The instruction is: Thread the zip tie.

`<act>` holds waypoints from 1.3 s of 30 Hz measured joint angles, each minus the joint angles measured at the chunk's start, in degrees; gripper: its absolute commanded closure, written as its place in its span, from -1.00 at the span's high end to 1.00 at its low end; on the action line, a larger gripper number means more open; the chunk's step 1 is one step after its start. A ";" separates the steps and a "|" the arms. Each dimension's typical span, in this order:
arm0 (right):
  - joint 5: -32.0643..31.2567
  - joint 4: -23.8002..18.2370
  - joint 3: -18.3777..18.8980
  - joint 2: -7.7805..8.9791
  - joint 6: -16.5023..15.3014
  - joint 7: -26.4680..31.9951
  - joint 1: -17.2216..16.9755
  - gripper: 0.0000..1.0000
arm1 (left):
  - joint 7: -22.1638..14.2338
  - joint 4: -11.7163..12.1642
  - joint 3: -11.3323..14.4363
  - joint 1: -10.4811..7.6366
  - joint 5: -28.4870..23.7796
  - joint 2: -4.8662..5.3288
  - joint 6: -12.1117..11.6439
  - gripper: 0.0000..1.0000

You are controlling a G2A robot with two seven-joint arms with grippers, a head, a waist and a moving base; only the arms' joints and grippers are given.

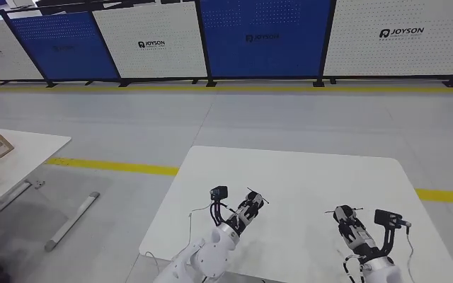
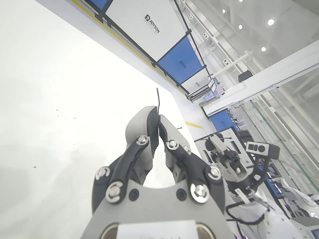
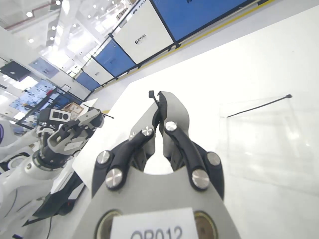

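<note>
So, tie (image 2: 157,98): light, whippy; I pinch near its tip.
Left gripper (image 2: 158,116): clamped on tie.
Right gripper (image 3: 159,99): clamped on tie's strap.

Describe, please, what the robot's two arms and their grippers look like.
The left arm and right arm have glossy white shells, black joints and thin black cables. The left gripper and right gripper match: grey metal base, black links with silver screws, curved grey fingers with black ribbed pads, and a white label.
</note>
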 measured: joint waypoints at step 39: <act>8.84 5.32 -8.27 -6.50 -8.46 0.35 7.37 -1.00 | 0.00 0.00 0.00 0.00 0.00 0.00 0.00 -1.00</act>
